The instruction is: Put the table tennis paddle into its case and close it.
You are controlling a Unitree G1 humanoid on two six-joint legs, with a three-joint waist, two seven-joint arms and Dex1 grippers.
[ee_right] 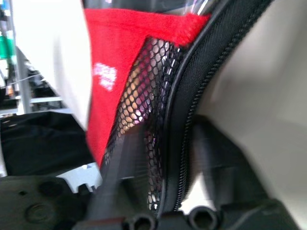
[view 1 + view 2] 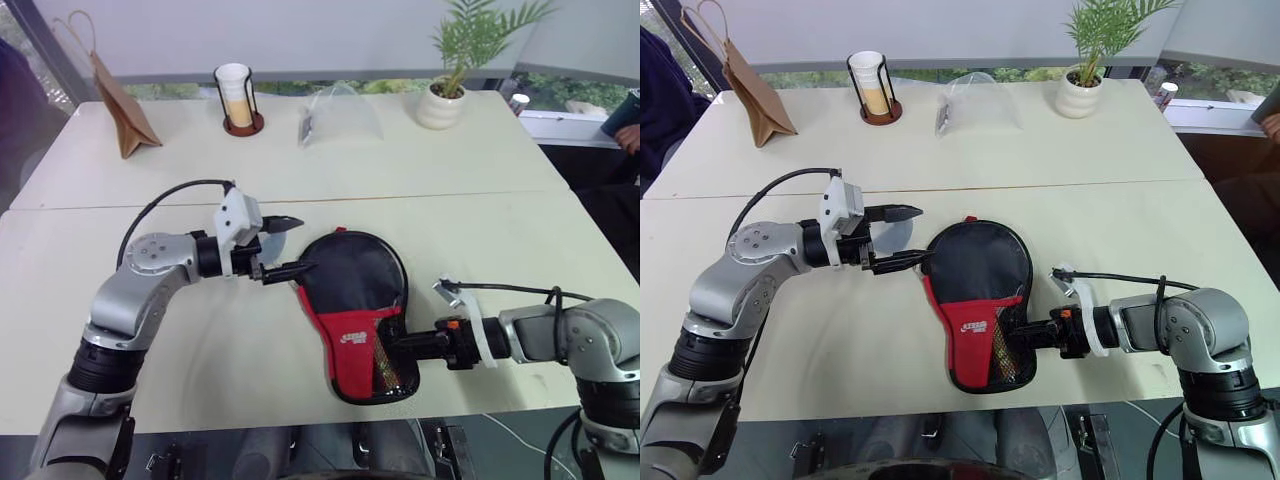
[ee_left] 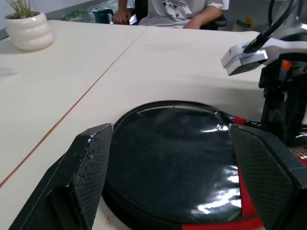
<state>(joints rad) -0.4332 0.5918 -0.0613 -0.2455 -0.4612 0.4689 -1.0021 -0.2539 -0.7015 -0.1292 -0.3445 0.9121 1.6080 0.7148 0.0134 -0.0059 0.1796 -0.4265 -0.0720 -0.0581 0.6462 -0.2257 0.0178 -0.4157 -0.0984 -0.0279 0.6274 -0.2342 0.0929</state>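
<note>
Left gripper [image 2: 288, 246]: fingers apart, empty, aimed level at the case [image 2: 352, 310], the lower fingertip touching or just short of the rim of its round end; in the left wrist view the glossy black face of the pouch lies between and just beyond the two fingers [image 3: 86, 172]. Right gripper [image 2: 408, 344]: at the handle end of the case, against its zip edge beside the mesh pocket [image 1: 144, 96]; whether these fingers are apart or pinching the fabric cannot be told, as the right wrist view gives a blurred close look at zip teeth, mesh and red panel. Case: flat on the table [image 2: 500, 200], between both grippers, red panel uppermost, outline full and paddle-shaped. Table tennis paddle: nowhere loose on the table; judged to be inside the case, something pale faintly behind the mesh. Progress: insertion judged done; closure judged well along or complete, the zip line looking shut where visible, its slider not made out. Remaining: confirm the zip is run fully home, withdraw both arms.
</note>
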